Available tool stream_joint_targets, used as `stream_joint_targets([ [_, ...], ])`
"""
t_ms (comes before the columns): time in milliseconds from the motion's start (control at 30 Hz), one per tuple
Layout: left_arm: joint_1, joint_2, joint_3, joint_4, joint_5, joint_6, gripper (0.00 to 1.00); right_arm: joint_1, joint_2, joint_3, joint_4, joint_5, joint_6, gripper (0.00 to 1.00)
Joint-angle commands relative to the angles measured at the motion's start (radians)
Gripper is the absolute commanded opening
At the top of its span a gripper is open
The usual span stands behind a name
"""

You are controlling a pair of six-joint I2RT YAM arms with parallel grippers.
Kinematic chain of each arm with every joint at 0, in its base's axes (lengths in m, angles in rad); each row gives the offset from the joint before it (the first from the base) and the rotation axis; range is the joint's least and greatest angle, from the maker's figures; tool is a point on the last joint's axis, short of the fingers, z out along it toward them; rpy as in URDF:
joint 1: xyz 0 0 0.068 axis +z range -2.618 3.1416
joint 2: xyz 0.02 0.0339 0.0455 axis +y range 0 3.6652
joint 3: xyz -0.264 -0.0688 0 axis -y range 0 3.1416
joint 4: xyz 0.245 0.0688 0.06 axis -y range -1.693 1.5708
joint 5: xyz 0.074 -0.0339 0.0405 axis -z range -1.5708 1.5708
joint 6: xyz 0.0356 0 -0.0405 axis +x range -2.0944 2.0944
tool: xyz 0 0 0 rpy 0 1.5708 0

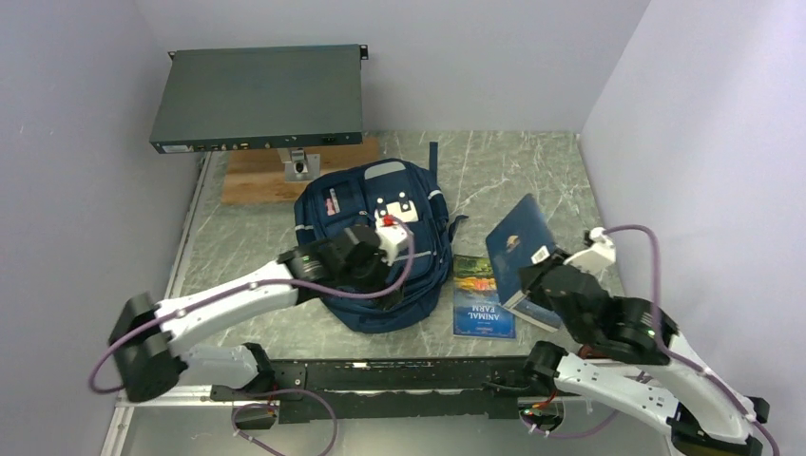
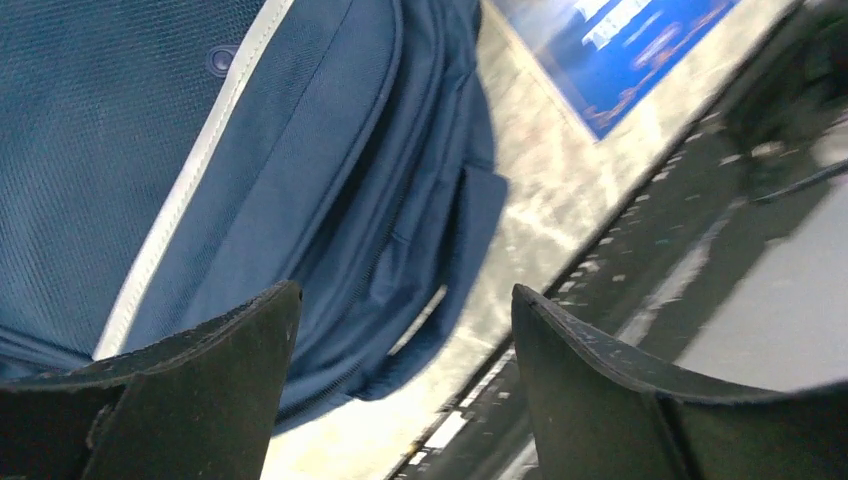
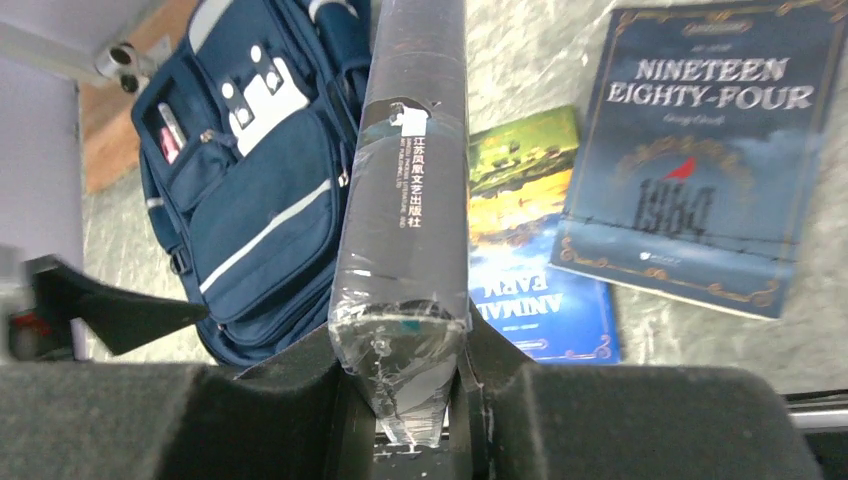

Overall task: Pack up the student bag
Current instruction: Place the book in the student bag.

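The navy-blue student bag [image 1: 380,214] lies flat in the middle of the table, front pocket up, and shows in the left wrist view [image 2: 200,150] and the right wrist view [image 3: 260,200]. My left gripper [image 1: 361,271] hangs open and empty over the bag's near edge [image 2: 405,300]. My right gripper [image 1: 537,280] is shut on a plastic-wrapped blue book [image 1: 518,237], held tilted above the table right of the bag, spine toward the camera [image 3: 410,180]. An "Animal Farm" book [image 1: 483,296] lies flat beside the bag. A "Nineteen Eighty-Four" book [image 3: 700,150] lies to its right.
A grey rack-mount box [image 1: 259,98] stands on a bracket above a wooden board [image 1: 257,176] at the back left. Pale walls close in on the left, back and right. A black rail [image 1: 399,370] runs along the table's near edge.
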Motion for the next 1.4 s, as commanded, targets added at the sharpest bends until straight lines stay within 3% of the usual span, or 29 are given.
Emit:
stream_joint_targets([
  [0, -0.061, 0.181, 0.117, -0.088, -0.102, 0.227, 0.81, 0.003, -0.068, 0.103, -0.048, 0.11, -0.087, 0.0],
  [100, -0.12, 0.297, 0.193, -0.115, -0.131, 0.256, 0.8, 0.003, -0.075, 0.11, -0.026, 0.07, -0.099, 0.0],
  [300, -0.173, 0.438, 0.266, -0.129, -0.221, 0.225, 0.66, 0.003, -0.096, 0.123, 0.006, -0.002, -0.103, 0.0],
  [467, -0.185, 0.507, 0.279, -0.143, -0.34, 0.204, 0.76, 0.003, -0.111, 0.121, 0.058, -0.06, -0.141, 0.0],
  [633, -0.185, 0.527, 0.274, -0.138, -0.496, 0.19, 0.61, 0.002, -0.08, 0.133, 0.049, -0.103, -0.157, 0.0],
  [767, -0.185, 0.505, 0.269, -0.113, -0.469, 0.208, 0.59, 0.002, -0.074, 0.113, 0.071, -0.129, -0.166, 0.0],
  [867, -0.185, 0.509, 0.278, -0.116, -0.455, 0.209, 0.45, 0.003, -0.079, 0.096, 0.105, -0.144, -0.17, 0.0],
  [967, -0.185, 0.518, 0.312, -0.151, -0.493, 0.202, 0.14, 0.003, -0.073, 0.082, 0.14, -0.183, -0.172, 0.0],
  [1033, -0.185, 0.493, 0.342, -0.182, -0.516, 0.194, 0.02, 0.003, -0.071, 0.072, 0.157, -0.225, -0.161, 0.0],
  [1367, -0.185, 0.356, 0.575, -0.342, -0.805, 0.123, 0.0, 0.003, -0.139, -0.03, 0.231, -0.521, 0.13, 0.0],
])
